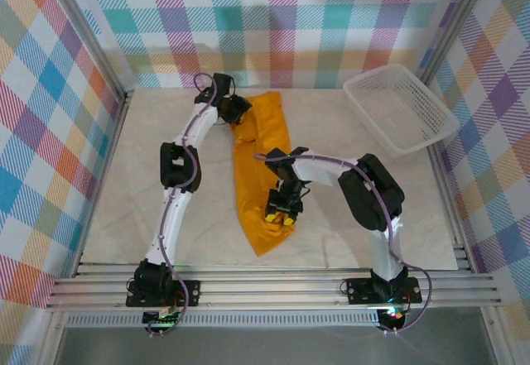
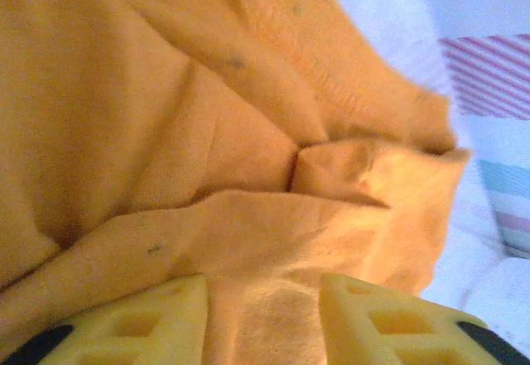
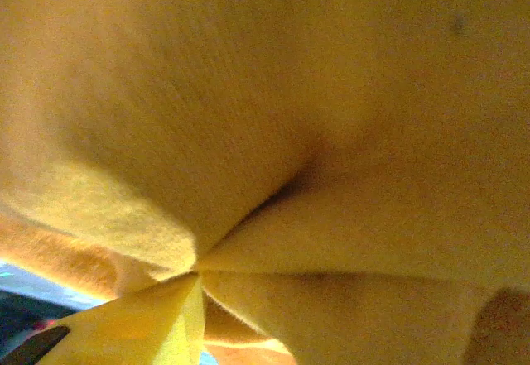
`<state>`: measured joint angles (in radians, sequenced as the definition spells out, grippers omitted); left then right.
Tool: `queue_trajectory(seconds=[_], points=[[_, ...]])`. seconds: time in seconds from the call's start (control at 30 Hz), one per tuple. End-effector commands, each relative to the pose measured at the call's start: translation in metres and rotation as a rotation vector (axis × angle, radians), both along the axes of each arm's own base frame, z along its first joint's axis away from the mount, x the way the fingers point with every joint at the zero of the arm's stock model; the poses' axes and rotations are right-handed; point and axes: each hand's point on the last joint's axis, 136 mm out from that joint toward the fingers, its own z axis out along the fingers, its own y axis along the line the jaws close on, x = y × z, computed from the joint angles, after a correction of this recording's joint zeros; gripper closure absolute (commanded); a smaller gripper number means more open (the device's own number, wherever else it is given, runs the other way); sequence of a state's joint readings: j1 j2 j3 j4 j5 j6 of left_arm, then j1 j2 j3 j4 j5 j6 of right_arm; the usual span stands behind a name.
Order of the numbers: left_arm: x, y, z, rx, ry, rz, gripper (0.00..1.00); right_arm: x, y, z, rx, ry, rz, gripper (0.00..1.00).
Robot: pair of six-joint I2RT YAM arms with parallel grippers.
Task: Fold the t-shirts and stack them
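Note:
The mustard-orange t-shirt (image 1: 258, 166) lies on the table as a long narrow strip running from the back centre toward the front. My left gripper (image 1: 238, 112) is at the strip's far end. In the left wrist view its yellow fingers (image 2: 263, 284) stand apart, with rumpled t-shirt (image 2: 248, 133) cloth lying slack between and beyond them. My right gripper (image 1: 281, 214) points down onto the strip's near part. In the right wrist view, folds of the t-shirt (image 3: 315, 117) converge in a pinch at its one visible yellow finger (image 3: 157, 324); the other finger is hidden by cloth.
A white mesh basket (image 1: 432, 93) stands tilted at the back right against the checked wall. Pale tabletop (image 1: 116, 208) stretches left of the shirt, and more lies between the shirt and the basket. Metal rails (image 1: 273, 286) run along the near edge.

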<state>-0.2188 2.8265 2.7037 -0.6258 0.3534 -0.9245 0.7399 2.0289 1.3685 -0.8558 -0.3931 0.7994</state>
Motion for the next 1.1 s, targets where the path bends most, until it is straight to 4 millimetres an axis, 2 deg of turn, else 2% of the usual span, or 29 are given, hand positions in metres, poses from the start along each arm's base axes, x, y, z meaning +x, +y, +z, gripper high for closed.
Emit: queue_trajectory(seconds=[0.0, 0.1, 0.17, 0.23, 0.33, 0.43, 0.5, 0.63, 0.67, 0.77, 0.83, 0.9, 0.97, 1.07], points=[[0.020, -0.006, 0.028, -0.095, -0.084, 0.025, 0.52, 0.012, 0.024, 0.015, 0.106, 0.038, -0.103, 0.55], [0.018, 0.001, 0.073, -0.064, -0.144, 0.030, 0.42, 0.012, 0.013, 0.038, 0.129, 0.050, -0.185, 0.53], [0.004, 0.009, 0.107, 0.011, -0.162, 0.015, 0.37, 0.012, -0.005, 0.054, 0.146, 0.046, -0.250, 0.52], [-0.019, 0.017, 0.136, 0.112, -0.160, -0.001, 0.37, 0.013, -0.023, 0.065, 0.160, 0.018, -0.289, 0.52], [-0.070, 0.029, 0.149, 0.243, -0.069, -0.002, 0.38, 0.018, -0.054, 0.073, 0.148, -0.075, -0.263, 0.51], [-0.140, 0.035, 0.131, 0.266, 0.048, -0.013, 0.41, 0.015, -0.085, 0.061, 0.052, -0.127, -0.161, 0.51], [-0.195, 0.034, 0.107, 0.254, 0.142, -0.053, 0.44, 0.010, -0.095, 0.050, 0.010, -0.132, -0.095, 0.52], [-0.319, 0.029, 0.059, 0.249, 0.365, -0.250, 0.50, -0.010, -0.082, 0.036, 0.072, -0.088, 0.019, 0.54], [-0.352, 0.027, 0.050, 0.241, 0.420, -0.311, 0.50, -0.019, -0.080, 0.034, 0.062, -0.071, 0.067, 0.54], [-0.432, 0.011, 0.034, 0.160, 0.520, -0.462, 0.49, -0.048, -0.079, 0.027, 0.033, 0.000, 0.154, 0.54], [-0.471, 0.002, 0.026, 0.128, 0.571, -0.521, 0.48, -0.064, -0.083, 0.023, 0.024, 0.044, 0.168, 0.54], [-0.497, -0.001, 0.016, 0.139, 0.609, -0.555, 0.47, -0.077, -0.088, 0.020, 0.011, 0.082, 0.183, 0.53], [-0.512, -0.004, 0.007, 0.135, 0.631, -0.561, 0.46, -0.088, -0.089, 0.018, 0.016, 0.117, 0.188, 0.52], [-0.517, -0.010, -0.003, 0.122, 0.633, -0.550, 0.46, -0.099, -0.087, 0.016, 0.022, 0.139, 0.189, 0.52]])
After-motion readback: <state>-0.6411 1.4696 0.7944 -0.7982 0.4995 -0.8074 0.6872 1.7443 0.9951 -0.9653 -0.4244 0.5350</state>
